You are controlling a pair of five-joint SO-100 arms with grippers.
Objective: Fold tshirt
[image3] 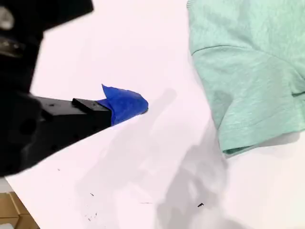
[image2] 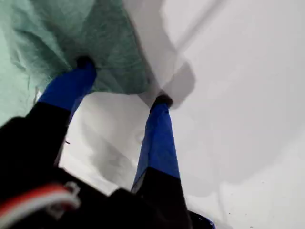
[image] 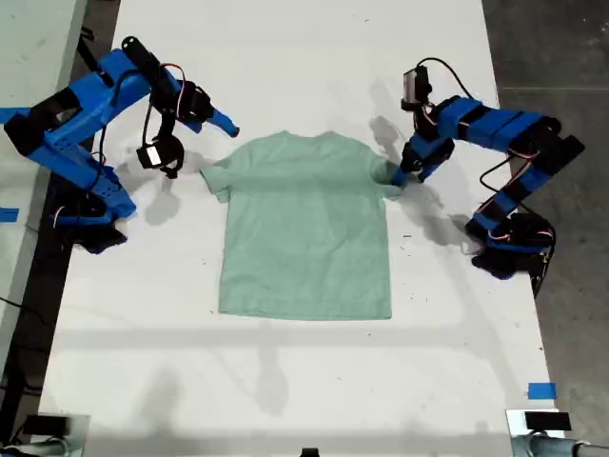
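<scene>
The pale mint-green tshirt (image: pixel 304 238) lies flat and face up in the middle of the white table, collar at the far side. My first gripper (image: pixel 398 178) is down at the sleeve on the exterior view's right. It stands open (image2: pixel 124 83): one fingertip (image2: pixel 86 64) rests on the sleeve cloth (image2: pixel 109 43) and the other fingertip (image2: pixel 162 102) is just off the sleeve's edge. My second gripper (image: pixel 226 127) hovers open above bare table beyond the other sleeve. Its blue tip (image3: pixel 128 104) is apart from the sleeve (image3: pixel 248 71).
The white table (image: pixel 285 381) runs well past the shirt on all sides. Blue tape marks sit near the exterior view's lower right (image: pixel 541 390) and at its left edge (image: pixel 8 214). Dark floor (image: pixel 561 57) lies beyond the table's edge at the exterior view's right.
</scene>
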